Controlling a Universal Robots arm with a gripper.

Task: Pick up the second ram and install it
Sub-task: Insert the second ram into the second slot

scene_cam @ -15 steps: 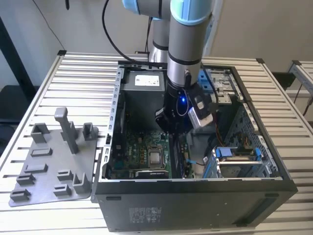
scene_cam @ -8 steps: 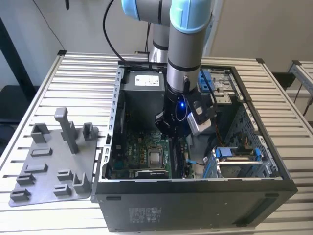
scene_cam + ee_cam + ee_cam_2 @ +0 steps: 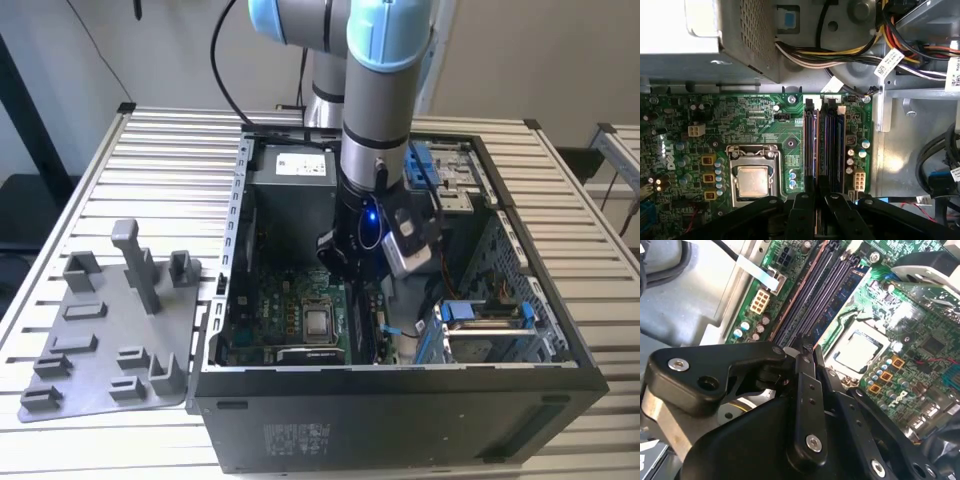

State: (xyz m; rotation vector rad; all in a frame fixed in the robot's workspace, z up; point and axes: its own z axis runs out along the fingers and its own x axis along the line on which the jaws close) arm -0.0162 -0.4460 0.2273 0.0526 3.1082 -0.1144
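1. A table [image 3: 160,150] of pale metal slats takes most of the exterior view. Behind it, in the upper right of the frame, is a plain light wall [image 3: 500,50].
2. In the centre and lower right of that frame, a black computer case [image 3: 400,400] lies on its side on the table, with the open side up.
3. In the lower left of the frame, a flat grey holder plate [image 3: 100,330] with small upright blocks and one taller post lies on the slats, just beside the case.
4. Inside the case is a green motherboard [image 3: 760,115], full of small parts, with a square shiny processor socket [image 3: 752,177]. Above it is a grey metal box [image 3: 715,30] with a perforated side, and a bundle of coloured cables [image 3: 840,52] runs near this box.
5. The arm [image 3: 380,90], grey tube with light blue joints, comes from the upper centre of the exterior view and points straight down into the case.
6. The black gripper [image 3: 809,347] hangs low over the long dark memory slots [image 3: 812,145].
7. Its fingers [image 3: 801,215] are pressed close together. I cannot tell if something thin is pinched between them.
8. The second ram [image 3: 825,145], as well as I can tell, is the narrow dark stick on edge in the slots, directly before the fingertips. I cannot tell whether it is fully seated.
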